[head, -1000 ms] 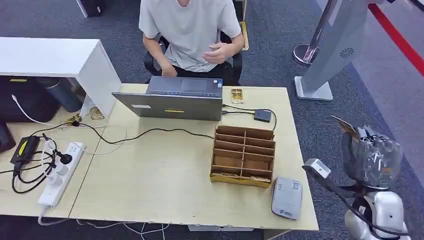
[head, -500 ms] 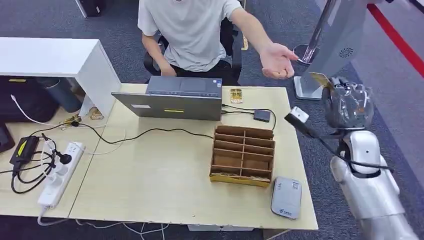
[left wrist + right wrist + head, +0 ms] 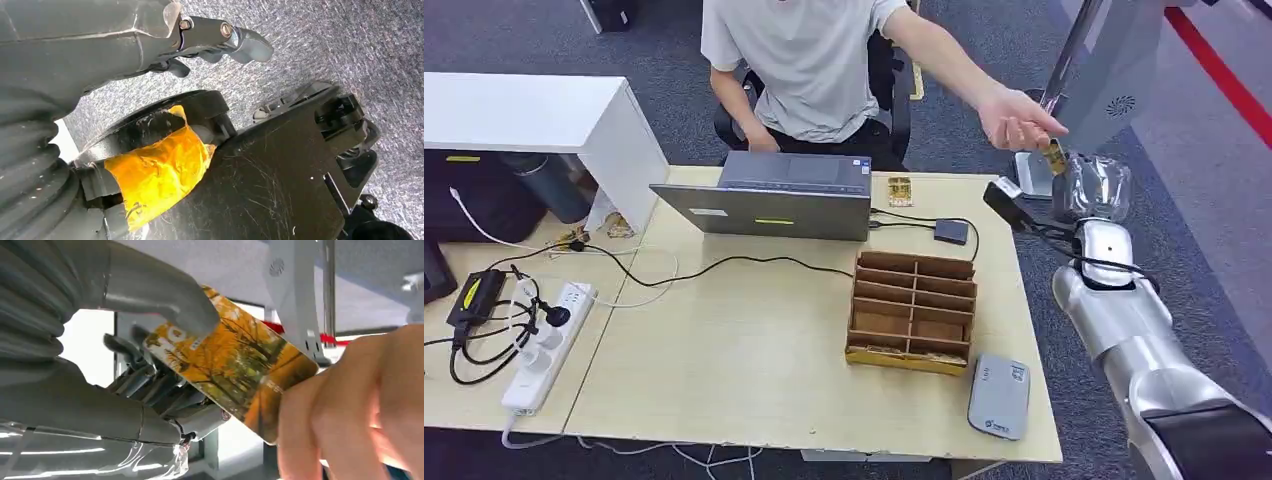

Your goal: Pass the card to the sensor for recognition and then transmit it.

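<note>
Right hand [image 3: 1092, 187], upper right of the head frame, raised past the far right corner of the table [image 3: 754, 350]; thumb and fingers pinch the card [image 3: 232, 362], an orange card with a tree print. In the right wrist view the grey thumb presses on the card's near end while the person's hand [image 3: 350, 405] closes on the opposite end, so both hold it at once. In the head view the card [image 3: 1053, 153] is a small yellow sliver between the person's hand [image 3: 1021, 122] and the robot hand. The person sits behind the laptop [image 3: 769, 197], arm stretched toward the right of the frame. Behind the handover stands a grey kiosk stand [image 3: 1104, 70] on the carpet. On the table, mid-right: a wooden compartment box [image 3: 911, 312]; at lower right, just beside it, the grey card sensor [image 3: 999, 396]; a power strip [image 3: 542, 345] with cables at lower left. Left hand [image 3: 215, 42]: fingers curled in, nothing in them, hanging over the carpet. Versus half a second earlier: the right hand has shifted up and slightly left in the frame, and the person's open hand, then apart from the card, has now reached it.
</note>
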Available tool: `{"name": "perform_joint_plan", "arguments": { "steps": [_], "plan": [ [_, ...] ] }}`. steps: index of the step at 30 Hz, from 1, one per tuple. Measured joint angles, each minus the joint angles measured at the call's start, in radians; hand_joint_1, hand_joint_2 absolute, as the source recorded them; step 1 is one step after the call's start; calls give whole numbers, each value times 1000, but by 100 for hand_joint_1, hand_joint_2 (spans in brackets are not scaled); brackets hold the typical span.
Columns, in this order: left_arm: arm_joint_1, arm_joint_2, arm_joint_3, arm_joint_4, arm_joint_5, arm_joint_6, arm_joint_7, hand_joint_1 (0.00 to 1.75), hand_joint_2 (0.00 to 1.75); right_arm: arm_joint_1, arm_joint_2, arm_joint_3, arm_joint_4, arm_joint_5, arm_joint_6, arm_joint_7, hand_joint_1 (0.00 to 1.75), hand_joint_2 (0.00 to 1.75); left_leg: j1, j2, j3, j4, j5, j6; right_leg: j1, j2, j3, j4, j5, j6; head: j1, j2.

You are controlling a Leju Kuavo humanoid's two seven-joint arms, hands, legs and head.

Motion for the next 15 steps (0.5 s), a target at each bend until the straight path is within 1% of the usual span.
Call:
{"name": "perform_joint_plan", "arguments": {
  "steps": [3,7,15],
  "plan": [
    [0,0,0,0,-2,-5,3,0,175,3,6,0,27,-13,-21,-19,0,175,0,0,0,0,0,0,0,0,0,0,0,0,0,0],
    [1,0,0,0,3,11,13,0,175,22,8,0,35,-16,-53,-37,0,175,0,0,0,0,0,0,0,0,0,0,0,0,0,0],
    [1,0,0,0,2,11,23,0,175,60,6,-8,35,-35,-56,-45,0,175,0,0,0,0,0,0,0,0,0,0,0,0,0,0]
  ]
}}
